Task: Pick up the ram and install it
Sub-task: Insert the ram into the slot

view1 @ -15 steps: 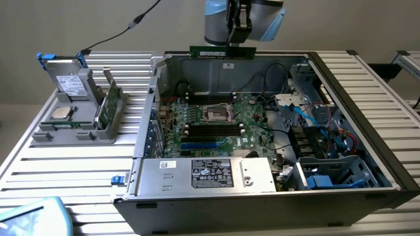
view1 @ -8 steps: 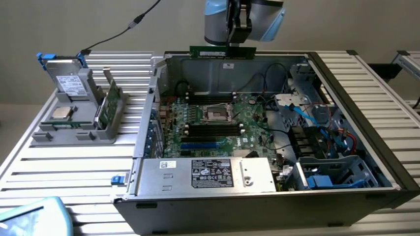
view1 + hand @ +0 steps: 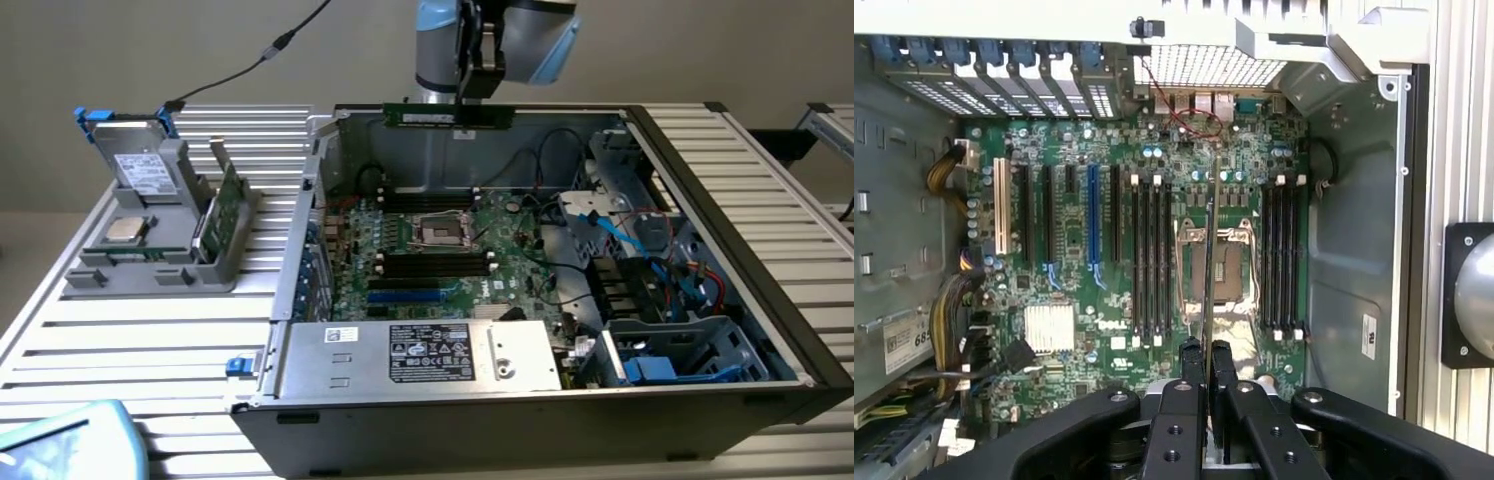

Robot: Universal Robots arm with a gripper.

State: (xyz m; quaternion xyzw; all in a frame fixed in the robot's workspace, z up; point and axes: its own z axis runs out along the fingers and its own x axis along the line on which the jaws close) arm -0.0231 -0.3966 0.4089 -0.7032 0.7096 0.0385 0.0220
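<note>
Pick-up done: black two-finger gripper [image 3: 462, 122] clenched on ram [image 3: 420, 117], a long thin green circuit-board stick, held level high above big green motherboard [image 3: 514, 262]. Wrist view: ram edge-on over motherboard's middle. Left: seating ram in black memory slots [image 3: 1150, 262], no contact yet.

I'm watching an open computer case [image 3: 534, 430] sitting on a slatted table [image 3: 134, 350], its green motherboard [image 3: 514, 255] lying exposed beside a silver power supply [image 3: 414, 355]. At the exterior view's left, a grey holder [image 3: 147, 270] is carrying a square silver chip [image 3: 127, 230].
</note>
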